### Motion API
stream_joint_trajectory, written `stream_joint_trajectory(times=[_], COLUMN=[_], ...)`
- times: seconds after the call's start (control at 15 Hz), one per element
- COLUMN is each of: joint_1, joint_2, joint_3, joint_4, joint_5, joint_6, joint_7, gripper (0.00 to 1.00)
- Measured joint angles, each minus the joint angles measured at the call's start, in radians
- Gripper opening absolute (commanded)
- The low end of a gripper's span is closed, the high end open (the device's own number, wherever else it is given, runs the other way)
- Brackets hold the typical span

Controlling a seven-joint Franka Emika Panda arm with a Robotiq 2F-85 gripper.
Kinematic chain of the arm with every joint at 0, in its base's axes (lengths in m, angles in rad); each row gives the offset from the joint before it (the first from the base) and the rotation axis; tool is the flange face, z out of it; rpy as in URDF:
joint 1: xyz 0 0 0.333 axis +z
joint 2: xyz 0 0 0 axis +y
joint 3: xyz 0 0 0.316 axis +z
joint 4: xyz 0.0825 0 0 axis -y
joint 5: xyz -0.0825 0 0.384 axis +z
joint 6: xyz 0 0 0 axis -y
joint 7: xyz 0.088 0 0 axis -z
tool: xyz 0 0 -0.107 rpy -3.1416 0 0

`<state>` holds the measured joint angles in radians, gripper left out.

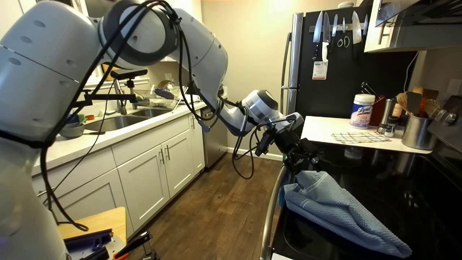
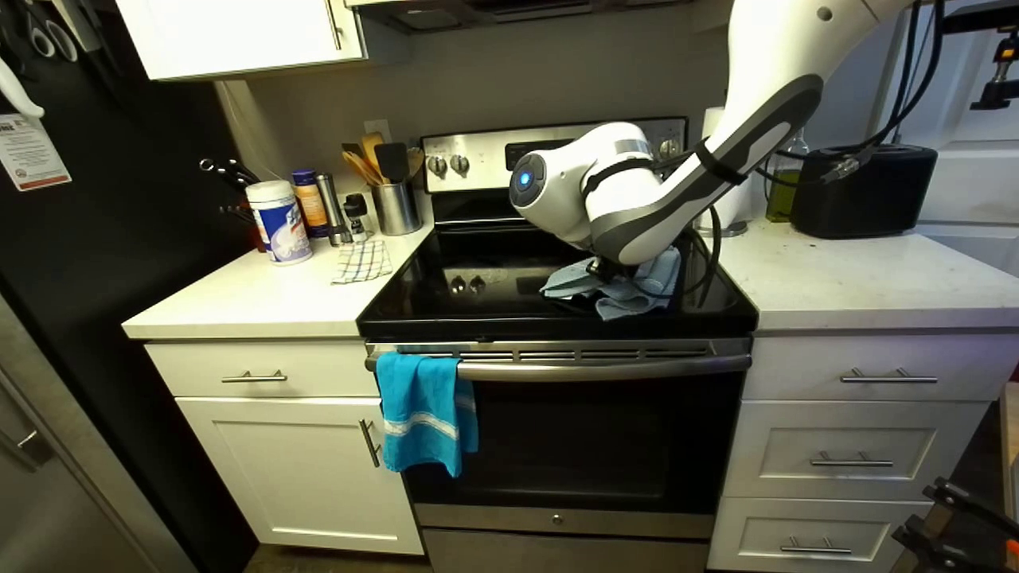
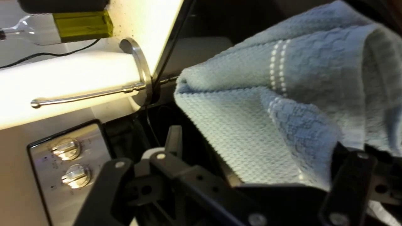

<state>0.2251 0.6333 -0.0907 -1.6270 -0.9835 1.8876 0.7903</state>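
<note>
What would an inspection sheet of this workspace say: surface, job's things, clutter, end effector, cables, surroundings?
Surface: stove top, black and glossy, showing reflections.
Job's things: light-blue towel, in loose folds on the stove top.
Clutter: wipes canister, checkered cloth and utensil holder on the counter.
End effector: open, jaws spread wide at the light-blue towel; contact unclear.
Cables: black, running along the arm, hanging in loops.
Surroundings: turquoise towel over the oven handle, knives on the refrigerator.

From here I make out rough, nubbly cloth in the towel (image 1: 335,209), a smooth, glossy cooktop (image 2: 478,302), a shiny metal handle (image 2: 605,371), a wood-look floor (image 1: 227,209).
</note>
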Motion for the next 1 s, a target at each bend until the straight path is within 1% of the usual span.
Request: stream_joint_trajectory(times=[0.27, 0.47, 1.0], joint_1=[0.0, 0.0, -0.002], joint_2=[-0.106, -0.163, -0.177], joint_3=[-0.004, 0.005, 0.043], joint_4=[-0.024, -0.044, -0.072], joint_5=[-0.089, -0.128, -0.149], joint_6=[-0.049, -0.076, -0.087], joint_7=[0.026, 0.026, 0.049], gripper=[1.0, 1.0, 1.0])
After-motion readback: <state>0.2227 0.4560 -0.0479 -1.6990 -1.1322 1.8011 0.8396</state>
